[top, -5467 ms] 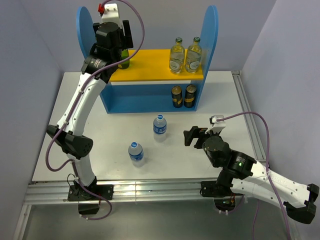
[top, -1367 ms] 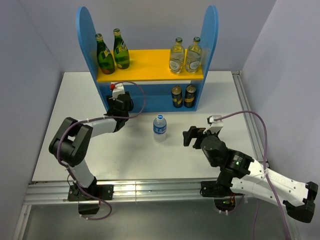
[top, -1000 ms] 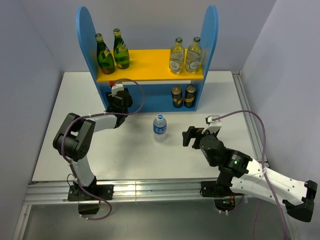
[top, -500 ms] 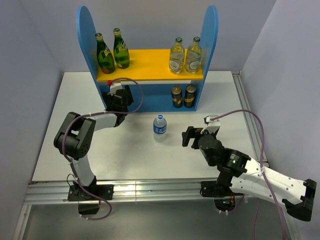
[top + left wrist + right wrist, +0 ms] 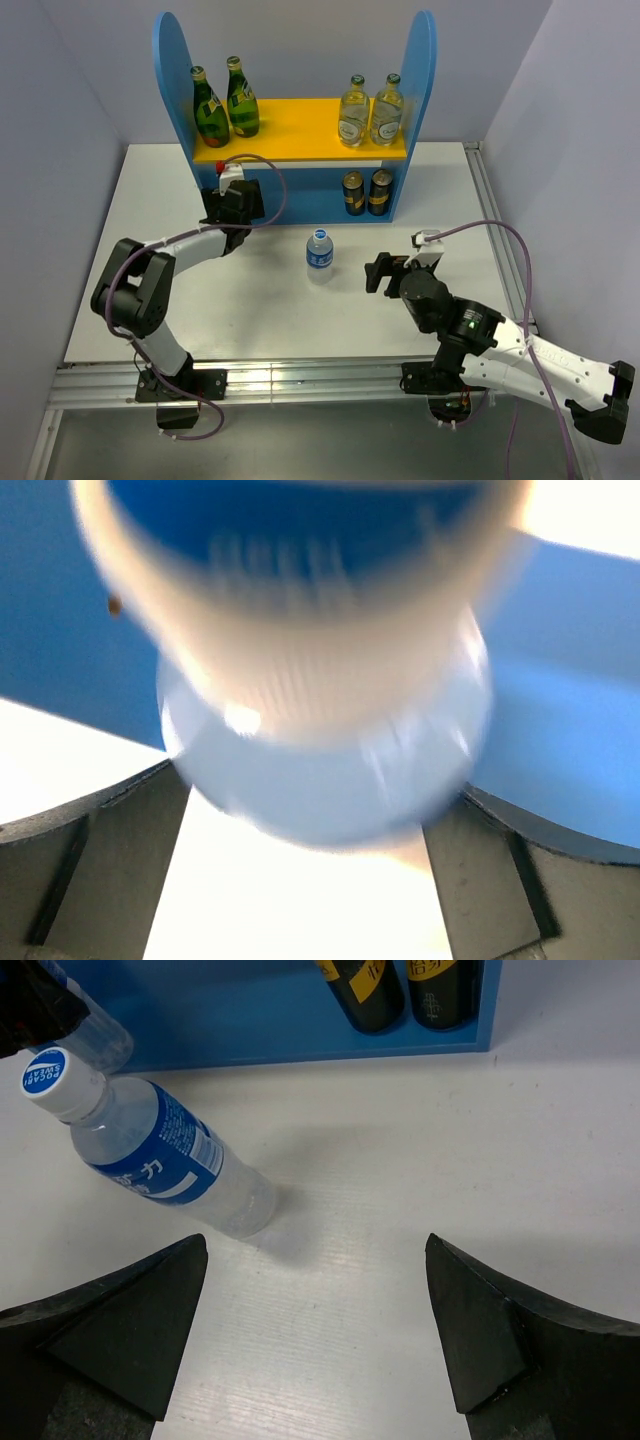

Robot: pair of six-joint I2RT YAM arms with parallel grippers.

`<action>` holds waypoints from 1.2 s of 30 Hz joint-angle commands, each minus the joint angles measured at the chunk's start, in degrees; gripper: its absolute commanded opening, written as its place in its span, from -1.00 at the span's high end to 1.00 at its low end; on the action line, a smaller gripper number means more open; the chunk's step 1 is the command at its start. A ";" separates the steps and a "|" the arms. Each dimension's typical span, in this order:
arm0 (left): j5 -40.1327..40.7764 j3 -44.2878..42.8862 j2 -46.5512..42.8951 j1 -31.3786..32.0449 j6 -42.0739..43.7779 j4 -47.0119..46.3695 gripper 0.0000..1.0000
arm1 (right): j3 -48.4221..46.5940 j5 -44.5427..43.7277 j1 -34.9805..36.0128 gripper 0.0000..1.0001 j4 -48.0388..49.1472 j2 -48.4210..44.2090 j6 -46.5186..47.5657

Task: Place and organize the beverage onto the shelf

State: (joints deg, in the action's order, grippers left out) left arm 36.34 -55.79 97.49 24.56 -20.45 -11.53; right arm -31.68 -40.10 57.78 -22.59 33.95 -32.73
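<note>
Desk, white and flat, carries everything; at its far edge stands the blue two-level shelf with round-topped side panels and a yellow-orange upper board. On that board two green glass bottles stand at the left and two clear glass bottles with yellowish labels at the right, like beside like; two dark bottles fill the lower right. My left claw is open round a clear plastic water bottle with a blue label at the lower level's left mouth, I judge so that the water pair can sit beside the dark ones. My right claw gapes wide, holding nothing, and faces the second water bottle, upright on the desk before the shelf.
</note>
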 commanded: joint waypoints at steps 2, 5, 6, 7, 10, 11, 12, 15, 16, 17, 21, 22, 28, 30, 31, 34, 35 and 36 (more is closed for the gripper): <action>-1.00 -0.29 -9.94 2.42 -0.30 -3.33 -0.99 | -0.31 -1.30 0.23 -0.93 0.53 -1.08 -0.23; -0.65 1.65 -11.97 3.04 0.32 -3.94 -0.99 | -0.05 -1.12 0.23 -0.93 0.53 -1.70 -0.23; -0.65 1.91 -12.24 3.13 0.58 -4.03 -0.99 | -0.05 -0.95 0.23 -0.93 0.53 -1.79 -0.23; -0.91 2.17 -12.50 3.13 0.67 -3.94 -0.99 | -0.05 -0.86 0.23 -0.93 0.53 -1.87 -0.23; -2.93 2.87 -14.43 3.22 0.94 -3.15 -0.99 | -0.05 -0.95 0.23 -0.93 0.44 -2.05 -0.23; -3.11 3.31 -15.05 3.39 0.76 -2.63 -0.99 | -0.05 -1.04 0.23 -0.93 0.44 -1.96 -0.23; -2.94 3.67 -15.75 4.26 0.67 -1.92 -0.99 | -0.05 -1.12 0.23 -0.93 0.44 -1.96 -0.23; -1.54 5.95 -19.70 7.08 -0.29 -0.08 -0.99 | -0.05 -1.30 0.32 -0.93 0.35 -2.05 -0.32; -1.10 7.52 -22.32 8.04 -0.64 0.45 -0.99 | -0.05 -1.30 0.32 -0.93 0.35 -2.05 -0.32; -0.48 8.41 -23.74 10.05 -1.34 1.06 -0.99 | -0.13 -1.21 0.32 -0.93 0.44 -2.05 -0.32; 0.05 13.06 -32.78 17.26 -2.58 4.49 -0.99 | -0.05 -1.21 0.32 -0.93 0.44 -2.05 -0.32; 0.92 16.03 -36.98 19.45 -2.75 4.50 -0.99 | -0.05 -1.30 0.23 -0.93 0.35 -2.14 -0.32; -2.40 28.52 -52.98 33.53 -6.45 3.99 -0.99 | -0.05 -1.12 0.32 -0.93 0.53 -2.31 -0.32; -7.04 33.87 -55.73 36.87 -5.49 1.00 -0.99 | -0.05 -1.04 0.23 -0.93 0.61 -2.14 -0.23; -10.20 35.12 -56.70 37.66 -5.13 -0.84 -0.99 | -0.05 -1.12 0.23 -0.93 0.53 -2.05 -0.23; -13.30 35.32 -52.00 38.55 -5.22 -5.60 -0.99 | -0.22 -1.12 0.23 -0.93 0.62 -1.79 -0.23; -13.05 34.88 -50.05 38.81 -5.04 -8.22 -0.99 | -0.22 -1.21 0.32 -0.93 0.70 -1.70 -0.23; -12.44 34.44 -48.03 39.07 -4.87 -9.90 -0.97 | -0.22 -1.30 0.23 -0.93 0.44 -1.70 -0.40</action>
State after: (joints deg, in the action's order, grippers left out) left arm 27.53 -20.16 44.86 62.92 -25.06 -12.23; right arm -31.68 -40.07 57.78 -22.79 32.27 -32.75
